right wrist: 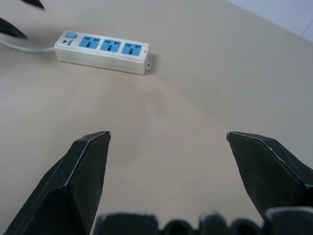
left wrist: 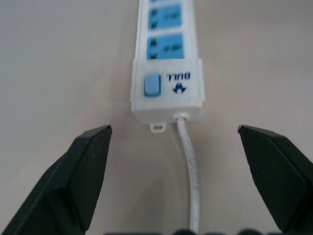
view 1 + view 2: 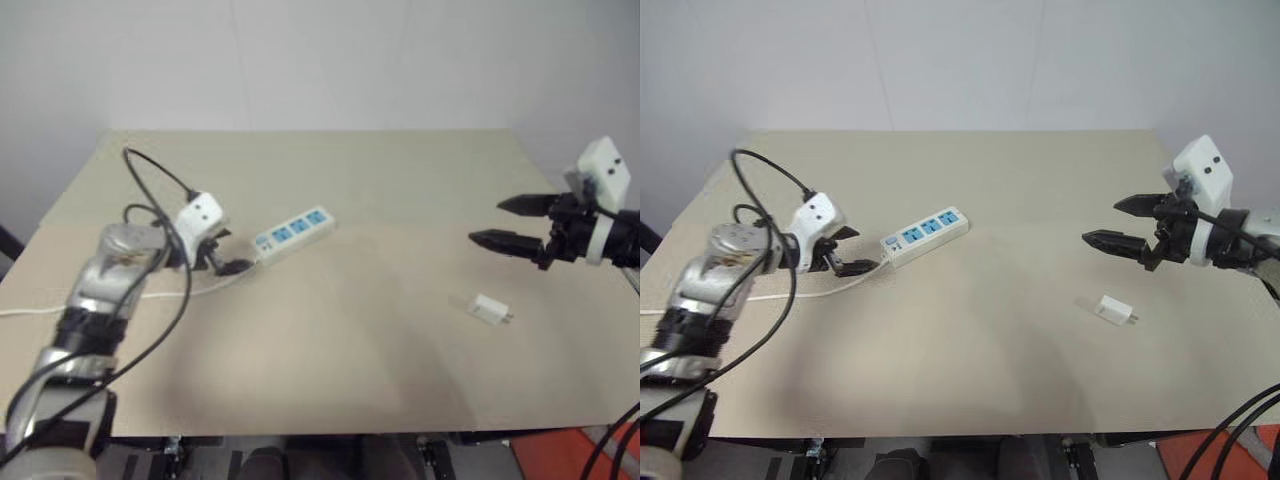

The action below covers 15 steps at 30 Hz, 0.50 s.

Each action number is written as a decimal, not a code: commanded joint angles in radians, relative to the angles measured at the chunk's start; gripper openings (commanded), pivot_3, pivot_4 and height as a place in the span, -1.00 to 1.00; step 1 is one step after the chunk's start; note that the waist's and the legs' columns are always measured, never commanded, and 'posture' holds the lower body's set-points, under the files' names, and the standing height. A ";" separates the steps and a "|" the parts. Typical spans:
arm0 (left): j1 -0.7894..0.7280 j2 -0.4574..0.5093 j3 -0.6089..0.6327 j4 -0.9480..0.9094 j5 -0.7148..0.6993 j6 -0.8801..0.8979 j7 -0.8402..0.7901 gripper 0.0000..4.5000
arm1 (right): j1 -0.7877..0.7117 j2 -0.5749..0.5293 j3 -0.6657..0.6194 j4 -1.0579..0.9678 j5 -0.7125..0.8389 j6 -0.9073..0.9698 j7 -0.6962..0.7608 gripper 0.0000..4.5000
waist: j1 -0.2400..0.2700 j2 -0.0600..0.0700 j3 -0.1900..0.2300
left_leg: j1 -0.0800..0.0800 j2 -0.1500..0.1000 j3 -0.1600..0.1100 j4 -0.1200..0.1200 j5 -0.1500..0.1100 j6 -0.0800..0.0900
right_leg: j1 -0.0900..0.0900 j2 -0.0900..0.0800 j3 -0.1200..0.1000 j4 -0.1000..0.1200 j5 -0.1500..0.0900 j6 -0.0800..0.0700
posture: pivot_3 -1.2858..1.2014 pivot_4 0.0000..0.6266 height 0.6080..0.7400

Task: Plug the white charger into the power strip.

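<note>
Left of frame: the left pincer [image 3: 228, 252] sits low over the beige counter [image 3: 380, 180], its black fingers spread wide and holding nothing. It points at the switch end of the power strip [image 3: 293, 233]. In the left wrist view the two fingers [image 2: 80, 171] stand on either side of the thin white cord [image 2: 191, 171], apart from it, with the blue switch and the strip's end just ahead of the tips.

Centre-left: the power strip lies flat on the counter, slanting from lower left to upper right in the head views, three blue outlet faces up. The cord leaves its lower-left end and runs off toward the left edge of the frame. All three outlets are unoccupied.

Right of centre, lower: the white charger [image 3: 490, 309] lies on the counter, well apart from the strip, short prongs pointing toward the right.

Right of frame: the right pincer [image 3: 508, 223] hangs above the counter, above and to the right of the charger, not touching it. Its fingers are spread wide and empty, tips pointing toward frame left.
</note>
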 commanded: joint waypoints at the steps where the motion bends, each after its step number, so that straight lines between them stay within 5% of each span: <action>1: -0.067 -0.027 -0.033 0.080 0.063 0.006 0.035 1.00 | -0.028 -0.020 -0.017 -0.013 0.000 0.004 0.002 0.99 | 0.000 0.000 0.000 | -0.001 0.000 0.000 0.001 0.000 0.000 | -0.001 0.000 0.000 -0.001 0.000 0.000 | 0.03 -0.52 1.00; 12: -0.124 -0.117 -0.138 0.248 0.147 -0.053 -0.068 1.00 | 0.017 0.000 -0.081 -0.063 0.045 0.025 -0.020 0.99 | 0.003 0.000 0.000 | -0.003 -0.001 0.000 0.003 0.000 0.000 | 0.000 -0.001 0.000 -0.001 0.001 0.001 | 0.03 -0.52 1.00; 15: -0.109 -0.122 -0.145 0.233 0.156 -0.055 -0.086 0.74 | 0.031 0.006 -0.092 -0.074 0.053 0.027 -0.030 1.00 | 0.003 0.001 0.000 | -0.002 -0.001 0.000 0.004 0.000 0.000 | 0.001 -0.001 0.000 -0.001 0.001 0.002 | 0.03 -0.52 1.00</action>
